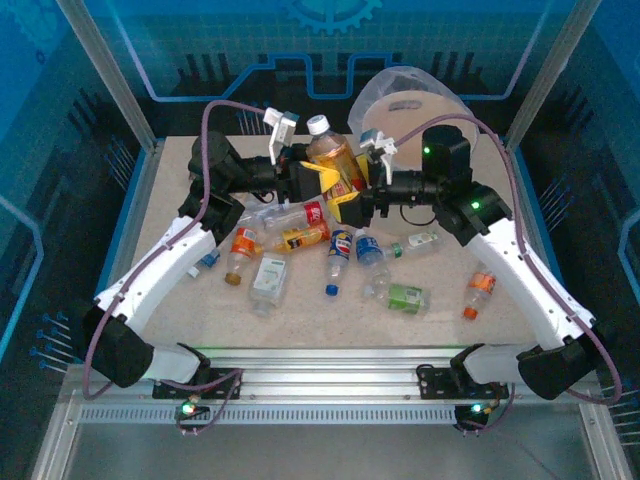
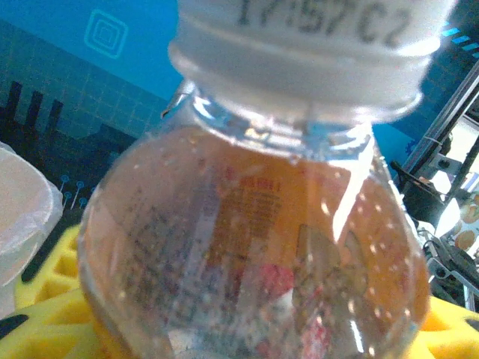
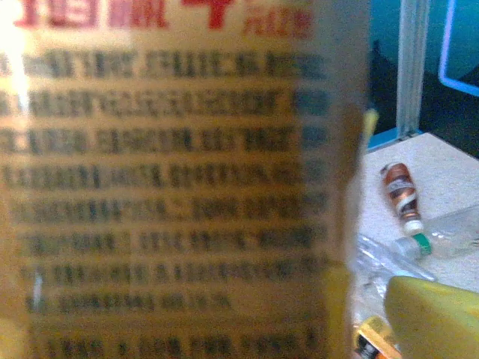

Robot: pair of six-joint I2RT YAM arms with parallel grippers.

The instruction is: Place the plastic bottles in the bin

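Note:
A large amber bottle [image 1: 334, 156] with a white cap stands upright above the table's far middle, just left of the bin [image 1: 410, 104]. My left gripper [image 1: 320, 181] is shut on its body from the left; its yellow fingers [image 2: 49, 301] flank the bottle [image 2: 254, 247] in the left wrist view. My right gripper [image 1: 353, 203] reaches in from the right with its jaws open around the same bottle. In the right wrist view the label [image 3: 172, 187] is close up, and a gap separates it from the yellow finger [image 3: 435, 313]. Several small plastic bottles [image 1: 302, 237] lie on the table below.
Loose bottles are spread from left [image 1: 240, 252] across the middle [image 1: 404, 296] to the right [image 1: 480, 291]. The bin's bag liner [image 2: 22, 200] is close at the left of the left wrist view. Blue enclosure walls and metal posts surround the table [image 1: 330, 330].

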